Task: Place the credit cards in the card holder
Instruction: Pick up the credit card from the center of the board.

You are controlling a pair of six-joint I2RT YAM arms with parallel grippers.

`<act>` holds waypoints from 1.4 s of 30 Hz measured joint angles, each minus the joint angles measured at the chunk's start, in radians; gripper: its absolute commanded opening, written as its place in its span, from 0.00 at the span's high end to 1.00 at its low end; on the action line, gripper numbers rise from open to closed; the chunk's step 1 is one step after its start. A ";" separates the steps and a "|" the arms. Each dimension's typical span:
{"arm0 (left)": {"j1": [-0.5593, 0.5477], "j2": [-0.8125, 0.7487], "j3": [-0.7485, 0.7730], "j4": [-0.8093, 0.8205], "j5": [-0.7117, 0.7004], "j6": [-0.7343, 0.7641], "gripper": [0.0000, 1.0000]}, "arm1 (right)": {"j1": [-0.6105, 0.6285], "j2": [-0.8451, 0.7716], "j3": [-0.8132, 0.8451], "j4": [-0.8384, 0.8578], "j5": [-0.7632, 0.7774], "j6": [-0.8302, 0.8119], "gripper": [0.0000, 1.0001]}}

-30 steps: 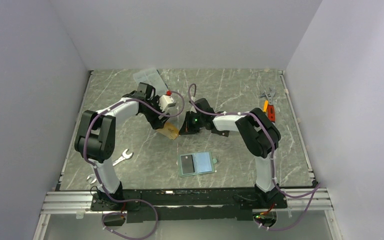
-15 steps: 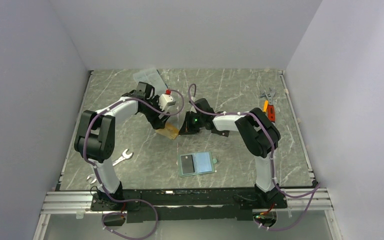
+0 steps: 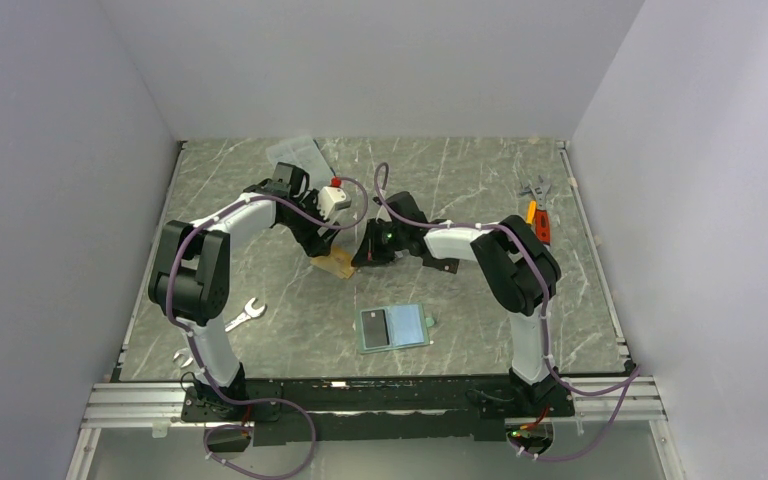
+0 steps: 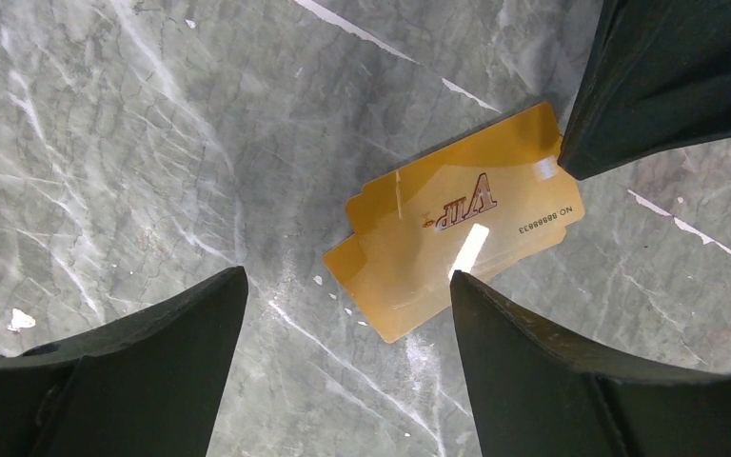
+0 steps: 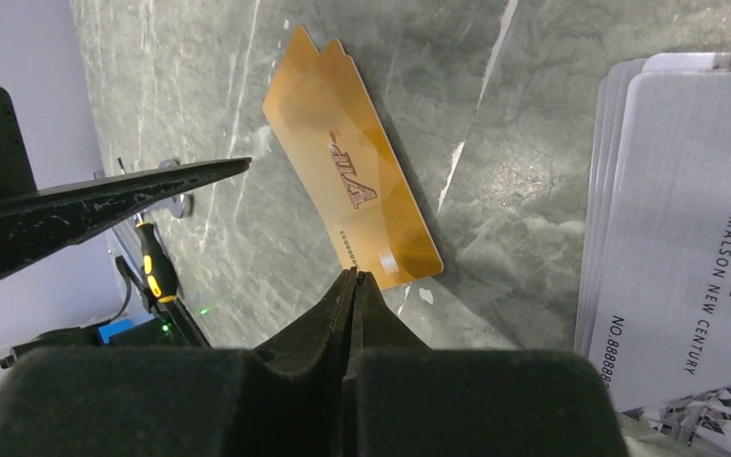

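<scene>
Orange-gold card (image 4: 452, 243): flat on table (image 4: 105, 143). Left gripper (image 4: 347, 286): over the card, jaws wide apart. Right gripper (image 5: 354, 281): jaws pressed together, tip at the card's corner; card holder (image 3: 395, 327) well apart.

1. The top view looks down from high up behind the arm bases, far away, and shows the whole worktop (image 3: 480, 175).
2. The left wrist view looks almost straight down, very close to the worktop, past its own fingers (image 4: 133, 381).
3. The right wrist view is equally close, but looks down more obliquely.
4. All three views share the orange-gold card (image 4: 457, 224).
</scene>
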State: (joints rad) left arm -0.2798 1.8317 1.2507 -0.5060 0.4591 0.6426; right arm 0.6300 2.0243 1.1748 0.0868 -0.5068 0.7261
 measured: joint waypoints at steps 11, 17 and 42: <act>0.000 0.000 0.000 0.000 0.015 0.000 0.16 | 0.000 0.018 0.014 0.006 0.009 0.000 1.00; 0.000 0.000 0.000 -0.001 0.021 0.000 0.15 | 0.000 0.034 0.014 0.006 0.021 0.000 1.00; 0.000 0.010 0.045 -0.067 0.120 -0.064 0.14 | -0.013 0.039 -0.042 0.095 -0.002 0.029 1.00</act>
State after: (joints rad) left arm -0.2798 1.8416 1.2961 -0.5732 0.5789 0.5785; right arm 0.6167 2.0628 1.1324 0.1818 -0.5087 0.7551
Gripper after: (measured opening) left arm 0.868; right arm 0.007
